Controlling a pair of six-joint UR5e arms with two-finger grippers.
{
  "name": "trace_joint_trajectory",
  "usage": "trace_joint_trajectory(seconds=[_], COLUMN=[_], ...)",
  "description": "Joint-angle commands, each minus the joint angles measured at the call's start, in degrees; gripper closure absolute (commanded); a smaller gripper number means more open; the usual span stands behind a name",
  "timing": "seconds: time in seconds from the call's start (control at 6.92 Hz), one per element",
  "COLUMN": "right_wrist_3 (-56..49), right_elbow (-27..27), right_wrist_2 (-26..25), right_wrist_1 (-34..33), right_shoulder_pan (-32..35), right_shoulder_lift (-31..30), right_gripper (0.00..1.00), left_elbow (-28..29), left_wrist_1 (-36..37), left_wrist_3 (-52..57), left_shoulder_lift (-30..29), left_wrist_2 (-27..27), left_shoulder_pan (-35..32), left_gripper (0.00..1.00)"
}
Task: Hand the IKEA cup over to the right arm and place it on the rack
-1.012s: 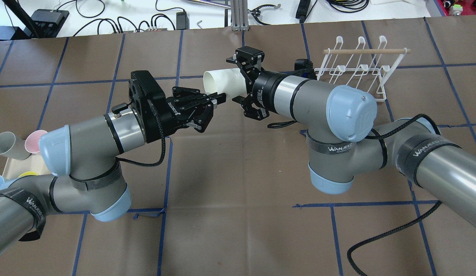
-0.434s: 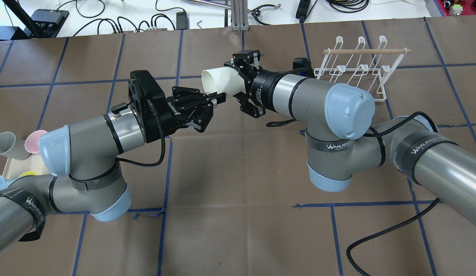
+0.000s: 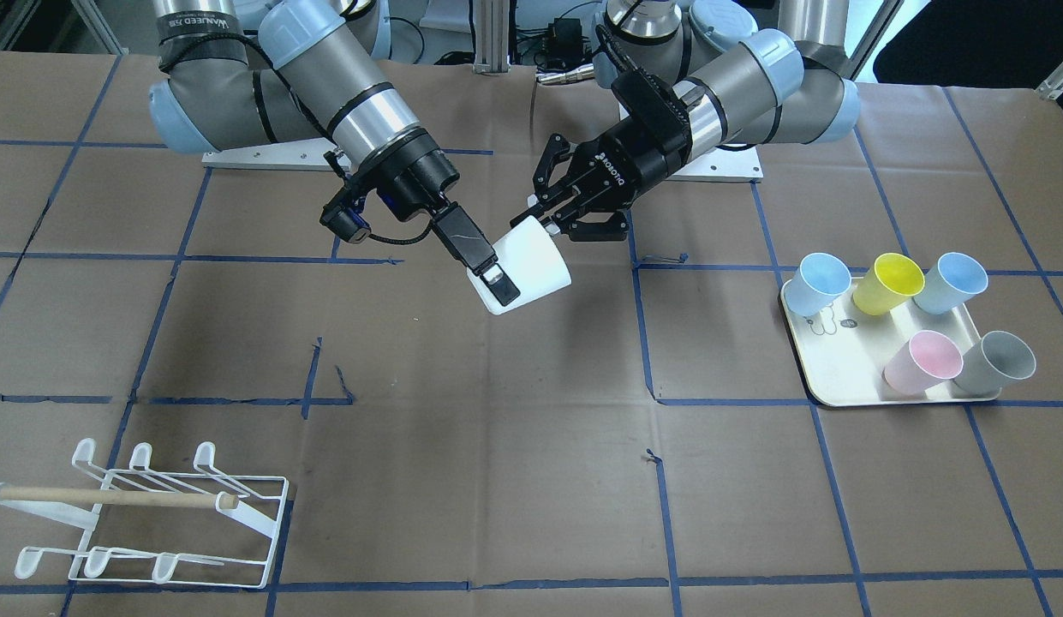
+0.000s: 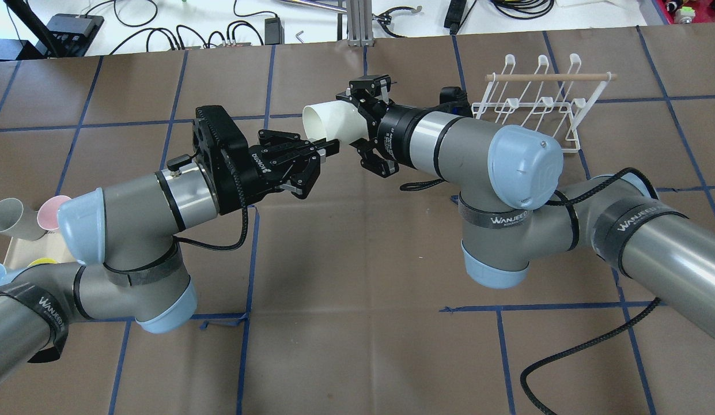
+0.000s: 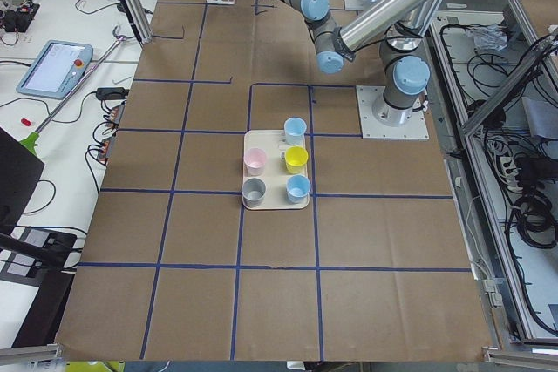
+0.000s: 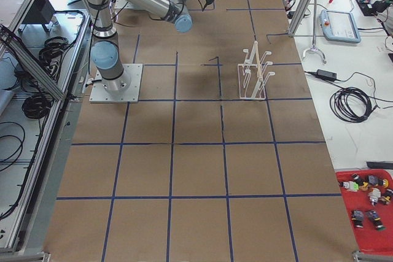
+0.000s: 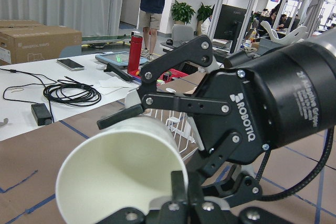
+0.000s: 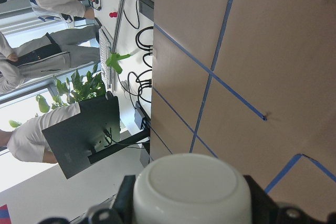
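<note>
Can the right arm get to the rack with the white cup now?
Probably not yet. The right hand grips the white cup, but the left hand pinches its rim too. Nothing stands between them and the rack.

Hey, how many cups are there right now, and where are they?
6. Five stand on the cream tray: two light blue, one yellow, one pink, one grey. The white cup is in the right gripper, left gripper at its rim. None looks hidden.

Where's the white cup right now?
In the front-facing view the cup is up in the air over the table's middle, tipped sideways between the right claw on the view's left and the left claw on the view's right.
</note>
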Motion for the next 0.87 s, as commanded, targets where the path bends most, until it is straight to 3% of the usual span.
trace_joint_trajectory(seconds=[0.0,0.14,0.58,0.72], right_wrist_3=[-0.01,0.08,-0.01,-0.36], right_elbow=[0.07,0.07,-0.63,-2.29], right_wrist_2=[0.03,-0.06,-0.41,-0.58], right_wrist_1=[0.00,0.00,-0.35,-0.62], right_shoulder_pan=[-0.02,-0.02,-0.19,-1.15], right_shoulder_lift=[-0.06,-0.06,0.46,1.16], right_gripper=[0.73,0.74,0.81,0.81], left_elbow=[0.19,0.19,0.36,0.36], left_wrist_1=[0.16,0.07,-0.11,-0.45], left_wrist_3=[-2.15,-3.20,-3.74,-3.74], left_shoulder_lift=[0.01,0.01,1.15,1.68], left_wrist_2=[0.39,0.39,0.74,0.48], left_shoulder_pan=[0.07,0.07,2.60,6.53], left_gripper=[0.19,0.02,0.01,0.01])
